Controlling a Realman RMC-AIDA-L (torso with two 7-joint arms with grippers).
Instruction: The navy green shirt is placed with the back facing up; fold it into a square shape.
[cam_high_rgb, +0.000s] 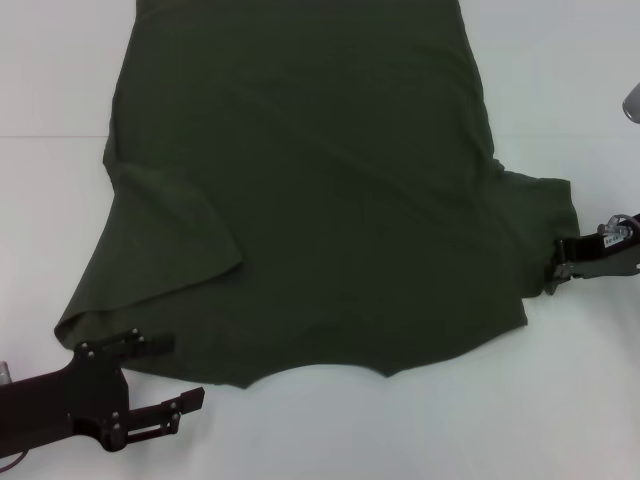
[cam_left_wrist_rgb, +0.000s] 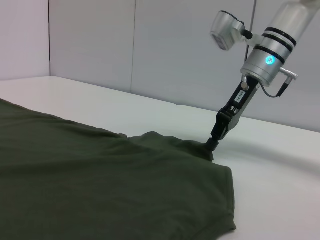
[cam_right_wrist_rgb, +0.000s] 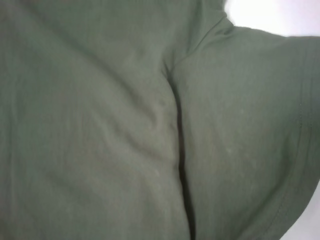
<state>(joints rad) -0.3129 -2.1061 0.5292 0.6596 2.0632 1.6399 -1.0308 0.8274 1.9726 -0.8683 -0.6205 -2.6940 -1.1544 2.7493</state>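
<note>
Overhead, we see the large plain dark olive-green short-sleeved cloth shirt (cam_high_rgb: 310, 190) spread flat on the white table (cam_high_rgb: 60, 70), filling the centre of the head view from the top edge down to a curved neckline at lower centre. One sleeve lies toward the lower left of the frame, the other toward the right edge.

At lower left of the head view we note the black left gripper (cam_high_rgb: 183, 372) coming in from the corner. Its two fingers (cam_high_rgb: 150, 341) are spread apart, one over the shirt's lower-left shoulder edge and the other over bare table; nothing is held.

At the right edge of the same view the black right gripper (cam_high_rgb: 552, 271) meets the right sleeve's edge. There its fingers are nearly closed.

Only the left wrist view shows that arm side-on: the right gripper (cam_left_wrist_rgb: 210, 148) tilts steeply down from a silver wrist (cam_left_wrist_rgb: 267, 55) with a lit blue ring, its tip pressed into a raised pucker of sleeve cloth and apparently pinching it.

Only the right wrist view shows cloth detail: green fabric (cam_right_wrist_rgb: 100, 125) fills it, with a dark fold line and a stitched hem.
</note>
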